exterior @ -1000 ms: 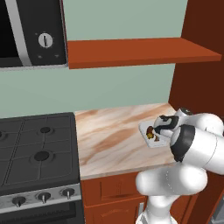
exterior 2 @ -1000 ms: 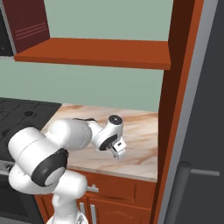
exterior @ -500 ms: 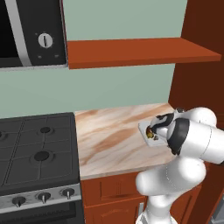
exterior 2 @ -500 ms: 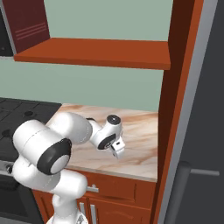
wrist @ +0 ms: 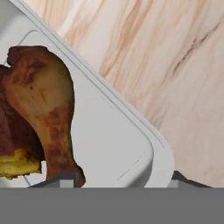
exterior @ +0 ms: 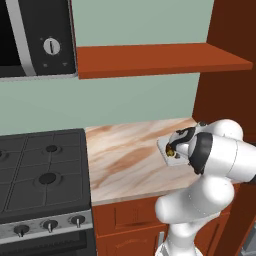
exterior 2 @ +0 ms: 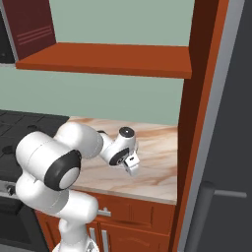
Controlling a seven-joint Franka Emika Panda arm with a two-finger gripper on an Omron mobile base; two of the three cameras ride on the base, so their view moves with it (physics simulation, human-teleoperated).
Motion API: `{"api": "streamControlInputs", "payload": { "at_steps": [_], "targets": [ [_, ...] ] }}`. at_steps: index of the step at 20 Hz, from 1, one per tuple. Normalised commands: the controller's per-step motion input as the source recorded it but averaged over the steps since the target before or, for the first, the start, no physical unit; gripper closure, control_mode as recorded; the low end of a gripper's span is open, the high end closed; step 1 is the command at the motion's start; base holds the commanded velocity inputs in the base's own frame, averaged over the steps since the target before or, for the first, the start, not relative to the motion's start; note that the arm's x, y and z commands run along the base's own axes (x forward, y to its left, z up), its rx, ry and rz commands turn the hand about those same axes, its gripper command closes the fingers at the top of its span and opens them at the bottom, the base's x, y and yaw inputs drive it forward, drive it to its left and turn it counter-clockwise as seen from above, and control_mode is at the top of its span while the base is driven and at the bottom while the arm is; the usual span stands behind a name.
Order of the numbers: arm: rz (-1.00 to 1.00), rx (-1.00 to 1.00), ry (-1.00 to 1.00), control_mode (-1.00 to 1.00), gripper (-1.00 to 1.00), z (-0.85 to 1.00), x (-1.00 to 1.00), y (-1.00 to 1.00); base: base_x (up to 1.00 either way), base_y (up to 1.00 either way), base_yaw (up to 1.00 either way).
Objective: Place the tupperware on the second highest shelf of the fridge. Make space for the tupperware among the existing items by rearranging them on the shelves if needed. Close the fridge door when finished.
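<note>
The end effector stood low over the tupperware — fingertips straddling its rim, though whether clenched I cannot tell. The tupperware, holding a drumstick, sat on the marble tabletop near the right edge.

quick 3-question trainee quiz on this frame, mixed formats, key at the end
1. True or false: the tupperware sits on the marble counter.
2. In the hand view, what food fills the tupperware's left side? A) chicken drumstick B) apple C) bread roll
3. Fill in: left of the counter stands a black gas ____.

Key: 1 true; 2 A, the chicken drumstick; 3 stove.
</note>
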Motion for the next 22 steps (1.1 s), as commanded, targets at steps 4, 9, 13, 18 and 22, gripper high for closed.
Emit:
{"api": "streamControlInputs", "payload": {
  "at_steps": [4, 9, 13, 18, 22],
  "targets": [
    [0.0, 0.0, -0.01, -1.0, 1.0, -0.02, 0.0, 0.0, 0.0, 0.0, 0.0],
    [0.0, 0.0, 0.0, -1.0, 1.0, 0.3, -0.15, -0.02, 0.0, 0.0, 0.0],
    [0.0, 0.0, -0.03, -1.0, 1.0, 0.52, -0.31, -0.15, 0.0, 0.0, 0.0],
    [0.0, 0.0, -0.11, -1.0, 1.0, 0.74, -0.71, -0.09, 0.0, 0.0, 0.0],
    [0.03, -0.03, -0.16, -1.0, 1.0, 0.79, -0.98, 0.08, 0.0, 0.0, 0.0]
  ]
}}
